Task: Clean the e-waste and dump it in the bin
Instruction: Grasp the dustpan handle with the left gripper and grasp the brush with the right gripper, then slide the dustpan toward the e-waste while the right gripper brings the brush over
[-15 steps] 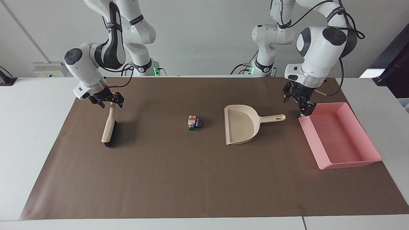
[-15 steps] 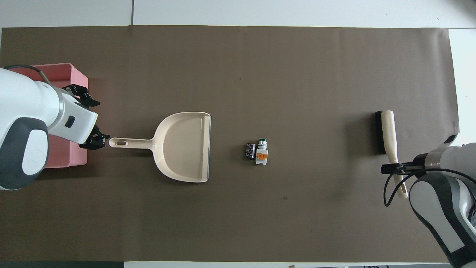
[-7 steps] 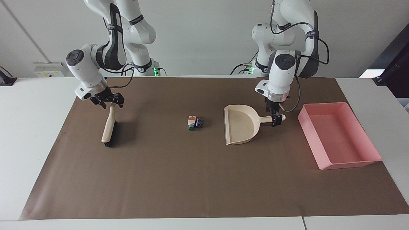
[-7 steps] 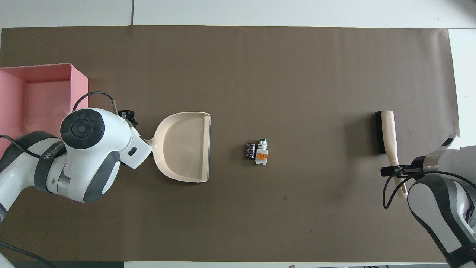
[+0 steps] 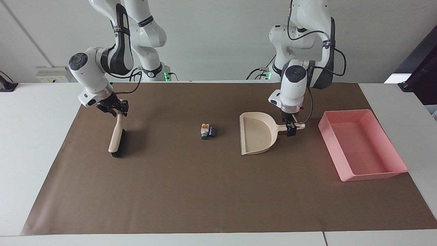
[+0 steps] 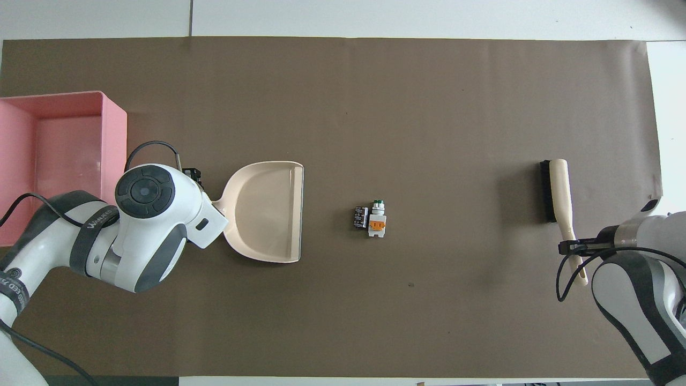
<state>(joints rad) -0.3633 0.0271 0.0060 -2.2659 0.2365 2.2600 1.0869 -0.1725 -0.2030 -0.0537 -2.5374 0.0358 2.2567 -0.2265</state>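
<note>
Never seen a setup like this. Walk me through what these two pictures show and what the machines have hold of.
These are two robot arms at a table covered with brown paper, each ending in a two-finger gripper. One picture looks at them from across the table; the other looks down from above their own end, so the sides are swapped.

In the middle lies the e-waste: a small white piece with an orange mark and a green end, touching a dark block. Beside it, toward the left arm's end, lies a beige dustpan, then a pink bin.

The left gripper is down at the dustpan's handle, its fingers on either side of it. The right gripper is at the handle end of a brush whose bristles rest on the paper.
</note>
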